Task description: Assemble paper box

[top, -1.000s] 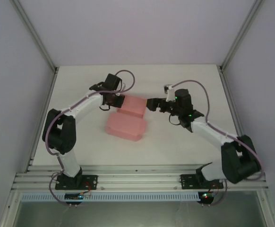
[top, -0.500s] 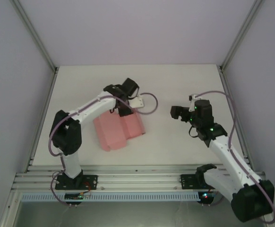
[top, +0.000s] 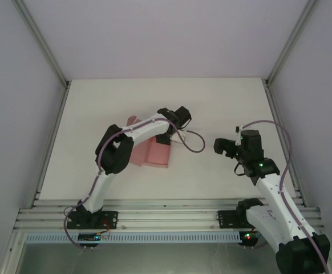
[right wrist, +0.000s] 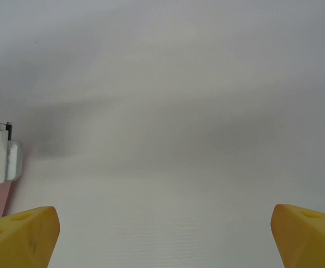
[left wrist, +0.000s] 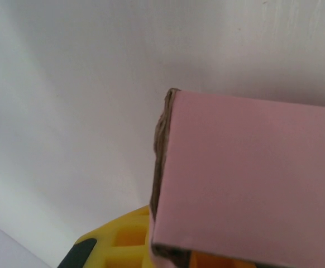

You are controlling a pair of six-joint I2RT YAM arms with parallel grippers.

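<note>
The paper box (top: 156, 152) is pale-pink card lying left of the table's middle, with a flap corner (top: 131, 120) poking out behind the left arm. My left gripper (top: 169, 135) reaches over its far right end. In the left wrist view the pink card (left wrist: 252, 178) rises from between the yellow fingers (left wrist: 120, 240), and the left gripper (left wrist: 173, 254) is shut on the card's edge. My right gripper (top: 219, 145) hovers to the right of the box, apart from it. Its yellow fingertips (right wrist: 20, 234) stand wide open, and the gripper (right wrist: 165, 237) holds nothing.
The white table (top: 223, 103) is bordered by aluminium frame posts (top: 46, 54) and grey walls. A slotted rail (top: 166, 217) runs along the near edge. In the right wrist view, a white part of the left arm (right wrist: 0, 156) shows at the left edge.
My left gripper has swung rightward across the table, dragging and turning the pink box with it. My right gripper has drawn back to the right and nearer, away from the box, staying open.
</note>
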